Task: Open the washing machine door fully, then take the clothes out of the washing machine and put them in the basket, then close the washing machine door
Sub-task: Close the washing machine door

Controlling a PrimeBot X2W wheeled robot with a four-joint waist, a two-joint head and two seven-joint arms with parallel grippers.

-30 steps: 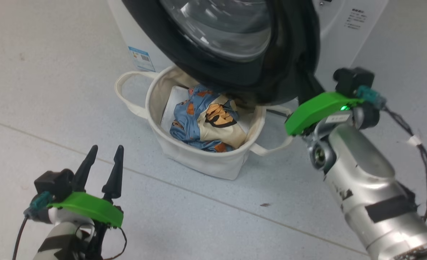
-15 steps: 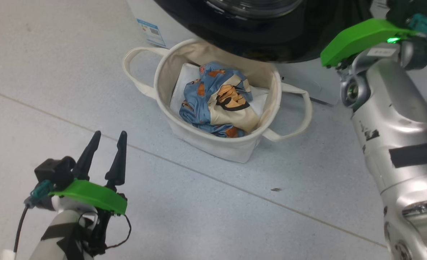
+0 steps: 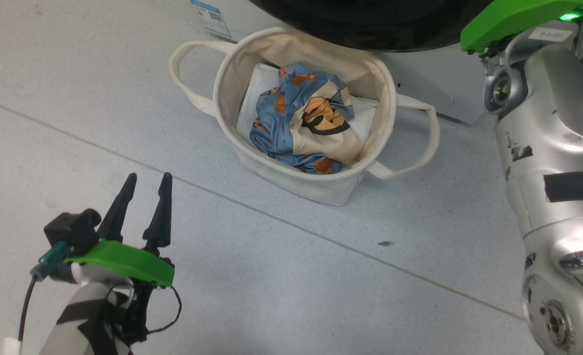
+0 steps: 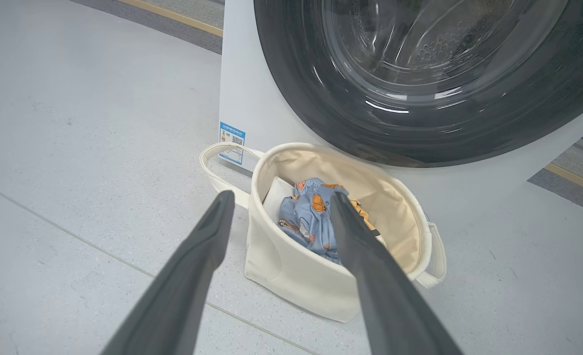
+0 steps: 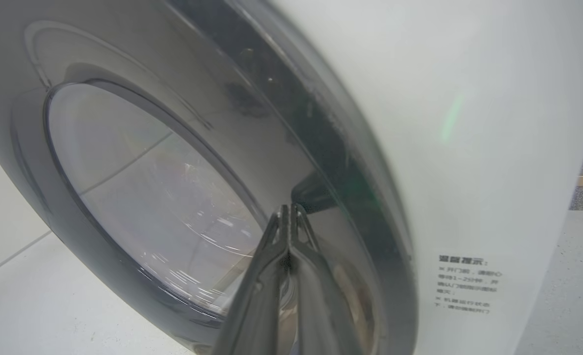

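The clothes [image 3: 291,118] lie in the basket [image 3: 311,187], a crumpled blue and cream bundle on top of a white sheet [image 3: 254,93]. The basket stands on the floor [image 3: 321,276] just before the washer [image 3: 429,79], under the lower rim of the door [image 3: 370,29]. The left gripper [image 3: 149,175] hangs low over the floor, well apart from the basket, on its near left side. Its two fingers are spread wide, hold nothing and point toward the basket. The right gripper [image 5: 290,209] is up at the door, with both fingers pressed together and nothing between them. Their tips are at the door's dark rim, beside a dark hollow near the edge that meets the white front; if they touch the rim I cannot tell. In the left wrist view the door lies flat against the washer front. The floor is of pale grey tiles, with a thin seam that runs slantwise between the left gripper and the basket. A blue sticker [image 3: 211,17] sits on the washer's lower corner, near one basket handle
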